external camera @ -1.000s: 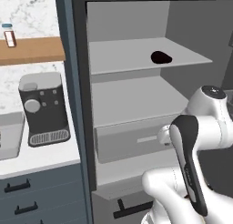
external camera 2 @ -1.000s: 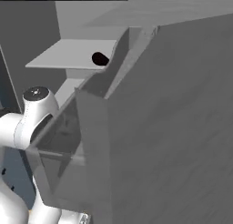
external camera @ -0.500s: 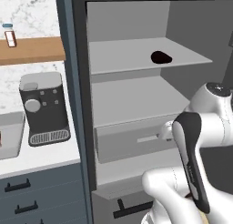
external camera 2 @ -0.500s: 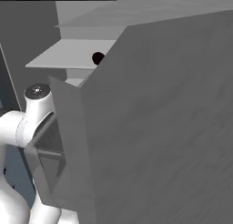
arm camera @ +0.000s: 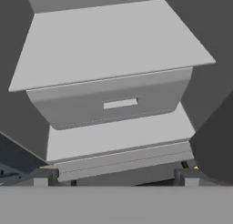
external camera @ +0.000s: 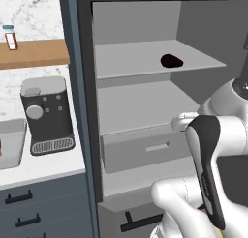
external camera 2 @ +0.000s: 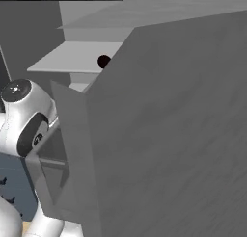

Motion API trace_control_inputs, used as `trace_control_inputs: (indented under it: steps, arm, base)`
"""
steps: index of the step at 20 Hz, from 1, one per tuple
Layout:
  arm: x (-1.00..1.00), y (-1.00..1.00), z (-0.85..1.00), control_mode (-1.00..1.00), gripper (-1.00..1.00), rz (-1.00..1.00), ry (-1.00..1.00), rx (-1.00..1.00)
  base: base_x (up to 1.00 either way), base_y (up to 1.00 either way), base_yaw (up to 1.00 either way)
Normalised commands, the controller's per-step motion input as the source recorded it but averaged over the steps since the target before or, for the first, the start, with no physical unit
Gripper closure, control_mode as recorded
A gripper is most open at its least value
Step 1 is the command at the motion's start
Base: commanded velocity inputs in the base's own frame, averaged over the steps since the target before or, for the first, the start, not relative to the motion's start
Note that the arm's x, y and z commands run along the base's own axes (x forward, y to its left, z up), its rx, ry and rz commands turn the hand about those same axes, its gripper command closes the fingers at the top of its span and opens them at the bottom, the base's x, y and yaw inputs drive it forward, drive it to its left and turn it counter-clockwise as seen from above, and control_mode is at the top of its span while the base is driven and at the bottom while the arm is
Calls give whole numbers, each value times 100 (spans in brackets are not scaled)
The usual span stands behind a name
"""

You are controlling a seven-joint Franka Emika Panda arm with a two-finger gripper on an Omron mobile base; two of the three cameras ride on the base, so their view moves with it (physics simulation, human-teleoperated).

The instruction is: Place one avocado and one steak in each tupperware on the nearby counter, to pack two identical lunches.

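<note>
Item: gripper [arm camera: 116, 176], jaws spread wide and empty, which I hold facing the closed drawer [arm camera: 111, 103]; avocado [external camera: 171, 61] shelved above, awaiting retrieval.

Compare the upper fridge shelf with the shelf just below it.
The upper shelf carries one near-black avocado; the lower shelf carries nothing that shows. The upper shelf has open space beneath it, while the lower shelf sits directly over a closed grey drawer with a slot handle. Both are flat, light grey and span the compartment.
</note>
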Motion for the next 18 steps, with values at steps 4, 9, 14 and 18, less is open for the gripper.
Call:
trace_control_inputs:
  steps: [4, 9, 14, 18]
  arm:
    - [8, 0, 62, -100, -100, -4, -14, 3]
    - [13, 0, 59, -100, -100, 0, -6, 2]
    - [17, 0, 28, -100, -100, -2, -5, 2]
    - [19, 0, 0, -100, -100, -4, -9, 0]
  base:
    - [0, 0, 0]
    - [0, 0, 0]
    - [0, 0, 0]
    - [0, 0, 0]
